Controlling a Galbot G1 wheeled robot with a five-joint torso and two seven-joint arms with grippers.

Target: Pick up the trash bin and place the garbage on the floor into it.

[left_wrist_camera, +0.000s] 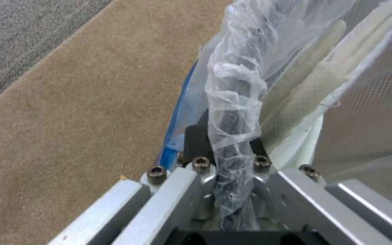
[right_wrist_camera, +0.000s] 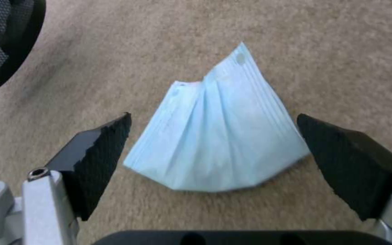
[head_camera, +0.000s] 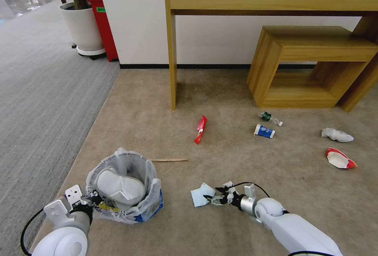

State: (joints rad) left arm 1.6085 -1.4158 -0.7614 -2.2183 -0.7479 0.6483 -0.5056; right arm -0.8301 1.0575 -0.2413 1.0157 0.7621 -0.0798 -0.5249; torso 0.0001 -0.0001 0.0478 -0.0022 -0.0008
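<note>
The trash bin (head_camera: 146,203), black with a crinkly whitish bag, sits on the beige floor (head_camera: 236,161) at the near left, with white slippers (head_camera: 120,187) inside. My left gripper (head_camera: 93,201) is shut on the bin's bagged rim (left_wrist_camera: 232,112), pinched between its fingers (left_wrist_camera: 196,143). My right gripper (head_camera: 210,200) hovers open over the blue face mask (head_camera: 200,194). That mask (right_wrist_camera: 218,139) lies flat between the black pads (right_wrist_camera: 98,149). Farther off lie a wooden stick (head_camera: 168,160), red wrapper (head_camera: 200,129), blue-white cup (head_camera: 264,131), tiny bottle (head_camera: 269,117), white tissue (head_camera: 337,134) and red-white paper cup (head_camera: 339,158).
A wooden desk (head_camera: 172,51) stands against the back wall, with a low wooden bench (head_camera: 315,65) under its right side. Grey ribbed carpet (head_camera: 43,91) borders the beige carpet on the left. A potted plant (head_camera: 82,26) and a red box (head_camera: 103,20) stand at the far left.
</note>
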